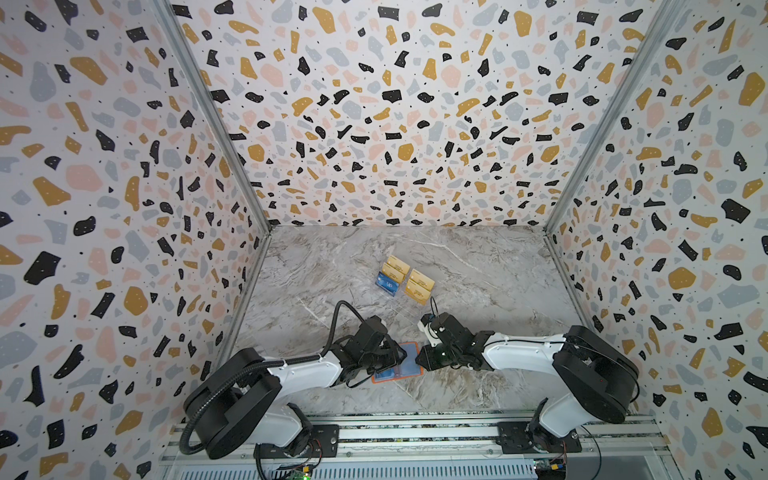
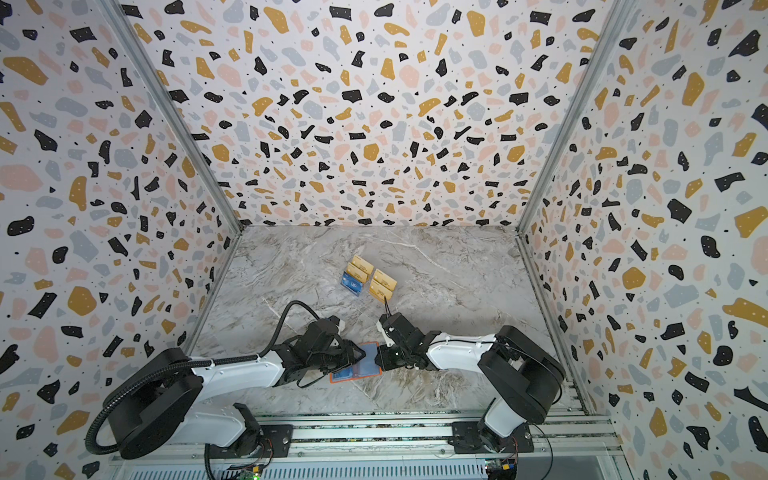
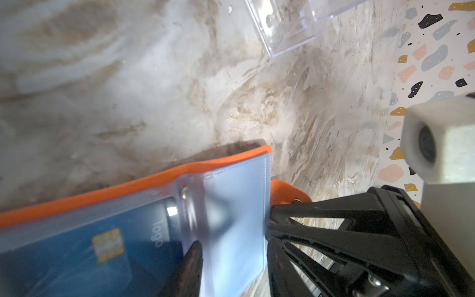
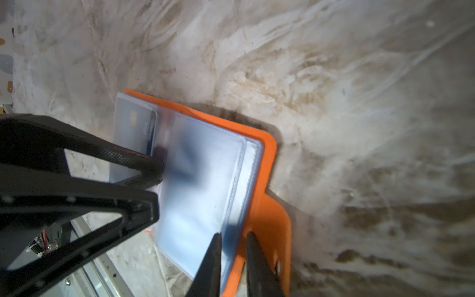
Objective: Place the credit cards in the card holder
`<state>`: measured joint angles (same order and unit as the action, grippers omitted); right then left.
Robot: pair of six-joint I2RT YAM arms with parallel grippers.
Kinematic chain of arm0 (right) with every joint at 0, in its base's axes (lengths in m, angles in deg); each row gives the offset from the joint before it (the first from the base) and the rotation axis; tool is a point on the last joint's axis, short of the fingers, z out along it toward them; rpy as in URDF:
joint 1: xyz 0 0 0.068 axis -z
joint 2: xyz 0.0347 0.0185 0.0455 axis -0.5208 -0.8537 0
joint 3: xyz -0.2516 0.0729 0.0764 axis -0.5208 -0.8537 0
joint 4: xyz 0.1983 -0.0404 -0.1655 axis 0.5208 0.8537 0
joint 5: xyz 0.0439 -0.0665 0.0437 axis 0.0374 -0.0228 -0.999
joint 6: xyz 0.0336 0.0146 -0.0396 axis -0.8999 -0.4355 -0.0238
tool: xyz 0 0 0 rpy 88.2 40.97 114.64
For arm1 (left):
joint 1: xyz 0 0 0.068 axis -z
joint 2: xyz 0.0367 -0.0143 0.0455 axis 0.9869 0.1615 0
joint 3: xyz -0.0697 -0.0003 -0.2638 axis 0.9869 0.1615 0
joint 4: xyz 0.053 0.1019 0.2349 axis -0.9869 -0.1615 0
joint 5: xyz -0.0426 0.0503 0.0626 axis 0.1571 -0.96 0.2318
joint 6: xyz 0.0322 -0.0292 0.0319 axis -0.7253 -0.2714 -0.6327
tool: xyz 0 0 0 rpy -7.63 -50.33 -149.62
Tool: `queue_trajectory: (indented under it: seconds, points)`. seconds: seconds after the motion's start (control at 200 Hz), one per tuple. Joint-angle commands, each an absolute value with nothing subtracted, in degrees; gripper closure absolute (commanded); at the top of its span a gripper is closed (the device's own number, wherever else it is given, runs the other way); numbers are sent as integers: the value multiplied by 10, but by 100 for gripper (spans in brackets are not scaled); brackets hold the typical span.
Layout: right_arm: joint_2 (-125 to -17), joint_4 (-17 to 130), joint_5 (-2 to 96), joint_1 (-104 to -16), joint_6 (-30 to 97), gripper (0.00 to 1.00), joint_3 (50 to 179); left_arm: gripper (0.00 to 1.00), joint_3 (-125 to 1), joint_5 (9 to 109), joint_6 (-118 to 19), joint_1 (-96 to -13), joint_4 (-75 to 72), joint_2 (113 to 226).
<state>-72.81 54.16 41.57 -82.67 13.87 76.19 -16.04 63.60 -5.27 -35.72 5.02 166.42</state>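
The orange card holder lay open on the table near its front edge, between the two arms, with its clear sleeves facing up and its snap tab beside the right gripper. One blue card sat inside a sleeve on the left half. The left gripper had its fingers apart, one tip down by the fold next to that card. The right gripper's fingers were close together astride the outer edge of the right-hand sleeves; whether they clamped it could not be told. Farther back, gold cards and a blue VIP card stood in a clear rack, well apart from the holder
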Motion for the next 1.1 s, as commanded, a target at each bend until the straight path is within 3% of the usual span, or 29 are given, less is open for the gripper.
queue_trajectory:
  seconds: [0.0, 0.431, 1.096]
  points:
    - [-732, 560, 421, -833, 133, 81, 762, 56, -153, 632, -55, -362, 65, 1667]
    - [-732, 562, 423, -834, 134, 81, 766, 56, -138, 654, -42, -363, 115, 1681]
    - [-737, 555, 423, -834, 135, 82, 772, 57, -43, 711, 40, -378, 328, 1685]
